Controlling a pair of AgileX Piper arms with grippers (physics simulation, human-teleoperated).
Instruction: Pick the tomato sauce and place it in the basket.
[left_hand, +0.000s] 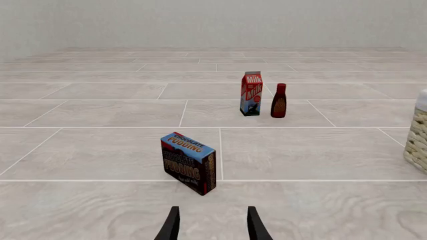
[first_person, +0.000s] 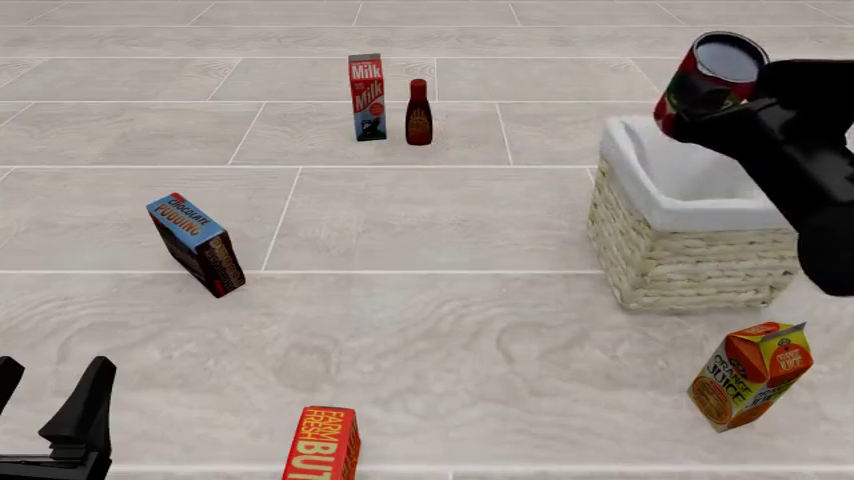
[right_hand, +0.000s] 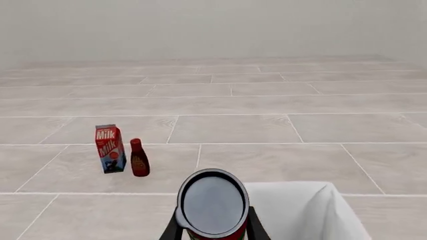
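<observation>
Here, pale wood-grain tiled surface (first_person: 441, 340), plain pale wall (left_hand: 213, 22), right hand (right_hand: 213, 231) pinching tomato sauce (first_person: 705, 82), left hand (left_hand: 212, 225) spread.

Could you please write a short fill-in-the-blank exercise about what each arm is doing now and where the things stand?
1. The right gripper holds the small red tin can of tomato sauce above the pale woven wicker ____.
2. The left gripper has its jaws ____ and holds nothing.
3. The dark red bottle stands beside the ____ carton.

Missing words: basket; open; milk
</observation>
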